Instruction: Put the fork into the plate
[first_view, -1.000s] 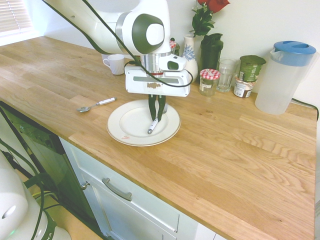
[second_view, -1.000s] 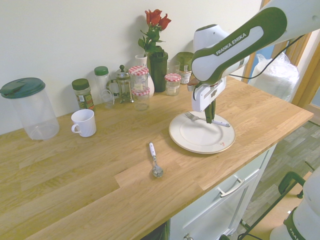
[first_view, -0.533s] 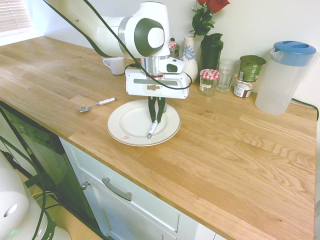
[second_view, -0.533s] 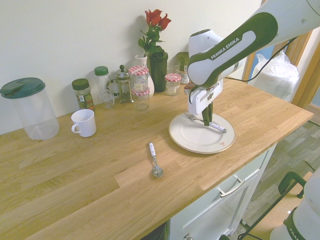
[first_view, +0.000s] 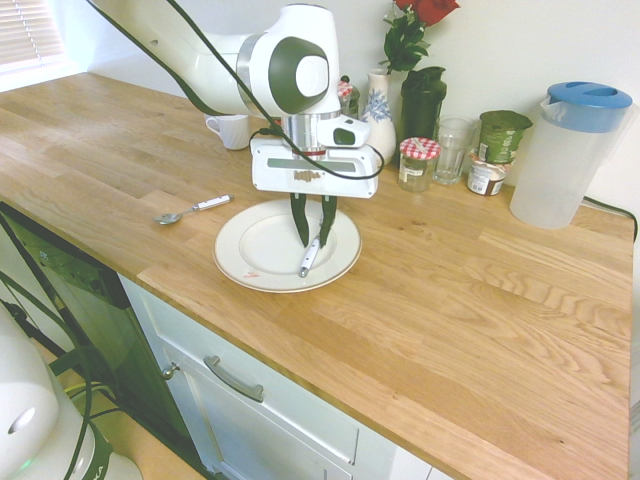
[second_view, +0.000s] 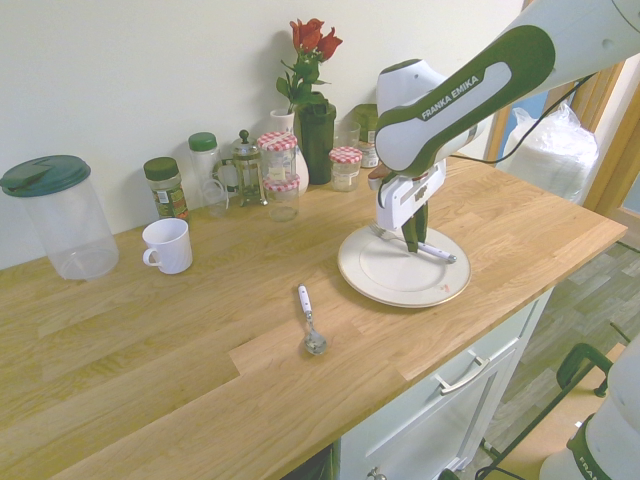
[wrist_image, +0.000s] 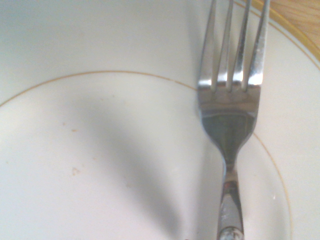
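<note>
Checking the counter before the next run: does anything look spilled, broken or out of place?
Nothing looks spilled or broken. The fork lies on the plate, between the open fingers of the end effector. The one stray piece is a spoon lying alone on the bare worktop, apart from the plate.

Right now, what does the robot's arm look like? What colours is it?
The arm is shiny white with rounded joints and a dark grey round cap. One side is dark, with FRANKA EMIKA in white letters. Black cables run along it. The gripper is a white box with two slim dark fingers.
</note>
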